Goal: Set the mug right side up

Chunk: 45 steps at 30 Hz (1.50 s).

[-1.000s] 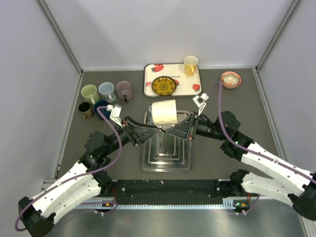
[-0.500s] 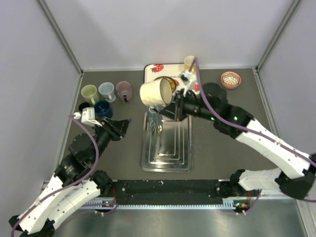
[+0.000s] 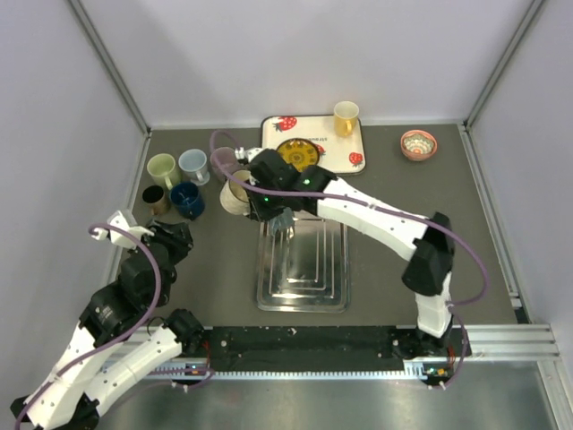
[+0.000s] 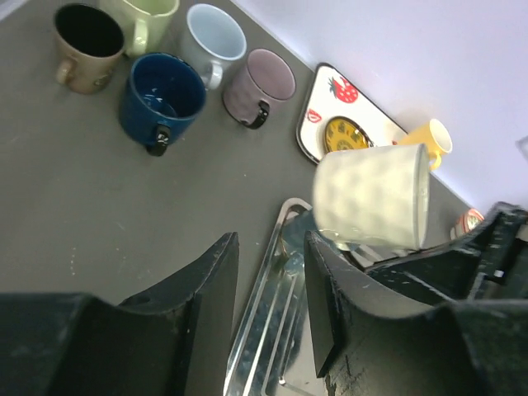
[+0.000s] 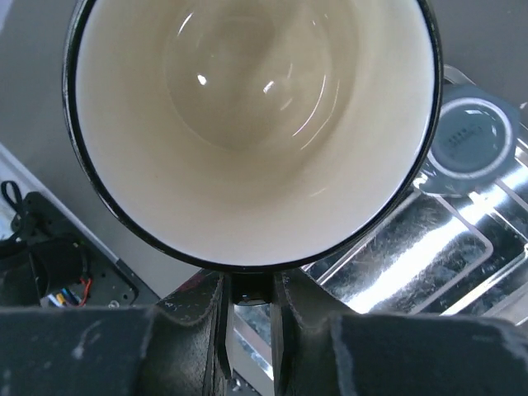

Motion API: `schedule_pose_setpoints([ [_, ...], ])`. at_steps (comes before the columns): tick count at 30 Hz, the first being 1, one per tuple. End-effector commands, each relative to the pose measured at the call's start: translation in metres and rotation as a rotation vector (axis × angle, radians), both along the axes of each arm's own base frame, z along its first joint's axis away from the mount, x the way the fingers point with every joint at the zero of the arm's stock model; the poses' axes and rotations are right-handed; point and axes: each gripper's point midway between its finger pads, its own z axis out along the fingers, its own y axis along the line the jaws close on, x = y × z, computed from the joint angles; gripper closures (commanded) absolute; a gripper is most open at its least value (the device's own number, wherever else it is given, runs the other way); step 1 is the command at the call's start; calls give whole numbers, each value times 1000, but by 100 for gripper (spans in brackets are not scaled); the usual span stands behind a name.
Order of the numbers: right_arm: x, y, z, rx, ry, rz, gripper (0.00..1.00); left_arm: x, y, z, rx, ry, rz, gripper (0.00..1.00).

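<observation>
My right pincer (image 5: pixel 249 307) is pinching the cream mug (image 4: pixel 371 198) by its handle, both fingers outside the wall. From the right wrist camera I look straight into its glossy, empty inside. The left wrist view shows the mug tipped on its side, mouth toward the right arm. It hangs at the far-left corner of the metal tray (image 3: pixel 269 300), which sits mid-worktop (image 3: pixel 394 269), and it looks raised off the surface. My left pincer (image 4: pixel 268 322) is spread with nothing between its fingers, high over the left part of the worktop and well apart from the mug. Five other mugs stand near the far-left corner, the dark blue one (image 4: pixel 161 99) nearest my left arm. A strawberry-print tray (image 3: pixel 345 157) lies against the far edge.
</observation>
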Motion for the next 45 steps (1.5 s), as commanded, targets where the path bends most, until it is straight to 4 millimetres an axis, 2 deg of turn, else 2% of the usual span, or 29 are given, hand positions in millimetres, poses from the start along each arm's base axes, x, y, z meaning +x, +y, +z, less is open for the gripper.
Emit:
schedule_pose_setpoints([
  [1,23,28,47,92,-106,-13,100,-6,24,8,2,-14,112,58],
  [2,24,33,41,84,-99,-9,100,-7,26,9,0,-19,117,58],
  [3,29,41,24,62,-76,-9,100,-7,27,9,0,-20,123,59],
  [4,31,46,27,68,-78,-9,100,-7,28,9,-1,-24,127,59],
  [9,45,68,-13,25,-41,-22,100,-8,29,5,19,-15,122,59],
  [16,64,82,-49,-22,-45,-63,100,-10,32,-1,29,-12,122,60],
  [17,66,84,-48,-15,-52,-66,100,-11,32,-2,29,-12,122,60],
  [19,70,86,-61,-33,-49,-79,100,-11,32,-5,30,-10,119,60],
  [25,79,93,-80,-45,-49,-107,100,-10,30,-11,37,1,113,60],
  [30,78,102,-102,-52,-26,-80,100,-11,30,-14,44,4,111,61],
  [37,78,109,-123,-59,0,-69,100,-9,29,-21,54,13,110,61],
  [43,81,109,-128,-59,-3,-94,100,-7,24,-26,55,24,101,61],
  [45,83,110,-127,-56,-9,-95,96,-6,25,-27,58,26,104,61],
])
